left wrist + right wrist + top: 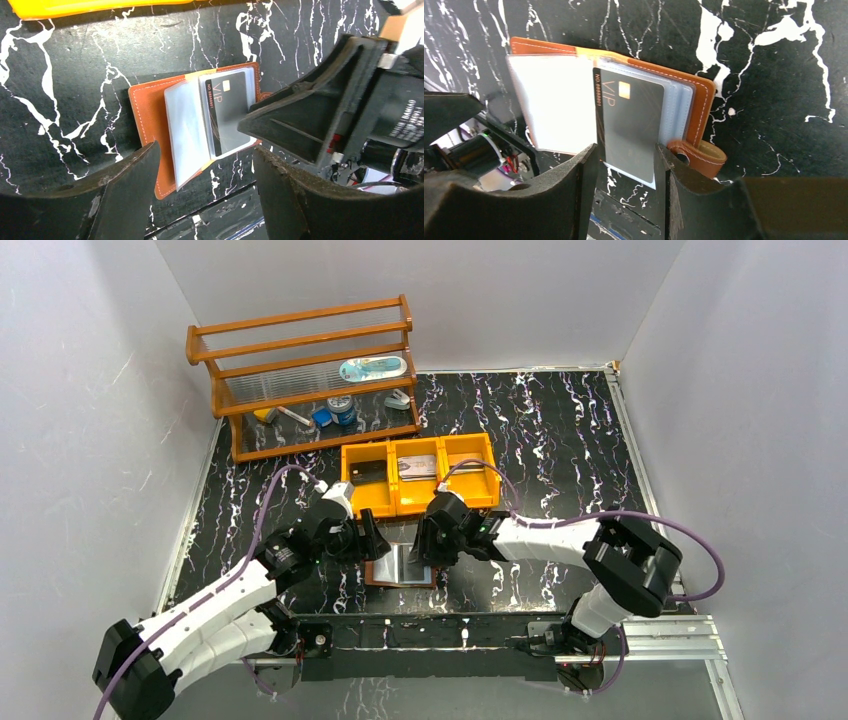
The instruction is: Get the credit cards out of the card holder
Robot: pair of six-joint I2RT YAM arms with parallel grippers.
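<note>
Card holder [400,565] lies open, flat on dark marbled surface [560,430], just in front of orange tray [372,502], betw. the two arms. L to R: L jaws wide apart, nothing betw. them, poised by holder's left flap. Clear sleeves [187,130] fanned up mid-holder. Black "VIP" card [631,125] on right half, fully inside its sleeve. R jaws partway apart, straddling card's near end; cannot tell if pinching it. Snap tab [699,157] at far right.
</note>
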